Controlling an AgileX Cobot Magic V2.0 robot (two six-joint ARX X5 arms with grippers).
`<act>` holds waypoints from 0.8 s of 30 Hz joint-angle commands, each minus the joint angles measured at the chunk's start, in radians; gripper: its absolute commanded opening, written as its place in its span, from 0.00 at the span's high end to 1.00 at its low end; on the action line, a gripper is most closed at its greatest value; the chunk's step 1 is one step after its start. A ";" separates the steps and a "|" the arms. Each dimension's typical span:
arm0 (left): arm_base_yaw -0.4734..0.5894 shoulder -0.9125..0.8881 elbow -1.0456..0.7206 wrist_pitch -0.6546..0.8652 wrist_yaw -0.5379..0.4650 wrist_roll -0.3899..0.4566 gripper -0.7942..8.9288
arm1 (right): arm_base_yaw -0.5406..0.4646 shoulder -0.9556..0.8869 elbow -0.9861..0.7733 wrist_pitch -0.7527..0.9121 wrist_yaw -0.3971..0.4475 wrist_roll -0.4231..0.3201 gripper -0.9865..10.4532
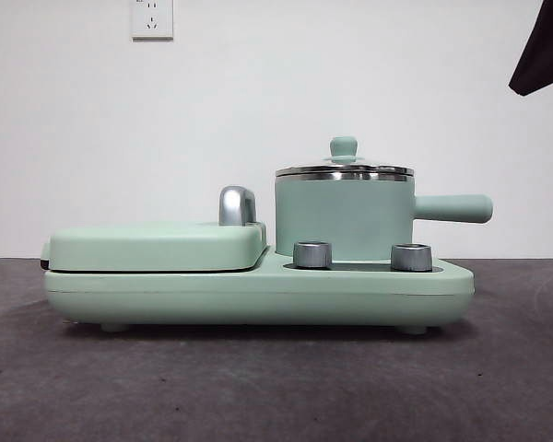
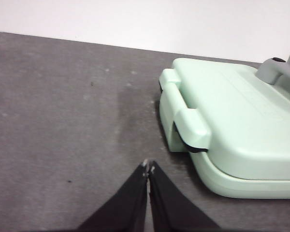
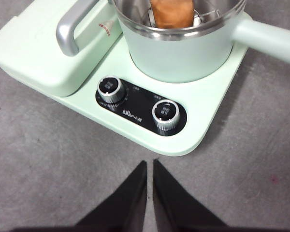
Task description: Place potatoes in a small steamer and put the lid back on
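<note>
The mint green small steamer stands on the right side of the appliance base, its handle pointing right. The lid sits on the pot's rim, with its green knob on top. In the right wrist view the orange-brown potato shows inside the steamer. My right gripper is shut and empty, over the table in front of the two dials. My left gripper is shut and empty, over the table beside the grill plate's end. A black arm tip shows at the top right corner.
The flat green hinged grill plate lies shut on the base's left side, with a steel handle at its inner end. Two steel dials stand in front of the pot. A white wall with a socket stands behind.
</note>
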 commanded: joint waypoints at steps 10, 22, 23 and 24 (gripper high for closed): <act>0.035 0.000 -0.019 0.018 -0.003 0.037 0.91 | 0.005 0.004 0.004 0.042 -0.002 0.003 0.90; 0.035 0.000 -0.019 0.019 -0.003 0.037 0.91 | -0.028 -0.026 -0.014 0.107 0.043 -0.162 0.90; 0.035 0.000 -0.019 0.019 -0.003 0.037 0.91 | -0.049 -0.047 -0.037 0.145 0.043 -0.181 0.90; 0.035 0.000 -0.019 0.018 -0.003 0.037 0.91 | -0.084 -0.085 -0.088 0.217 0.037 -0.190 0.90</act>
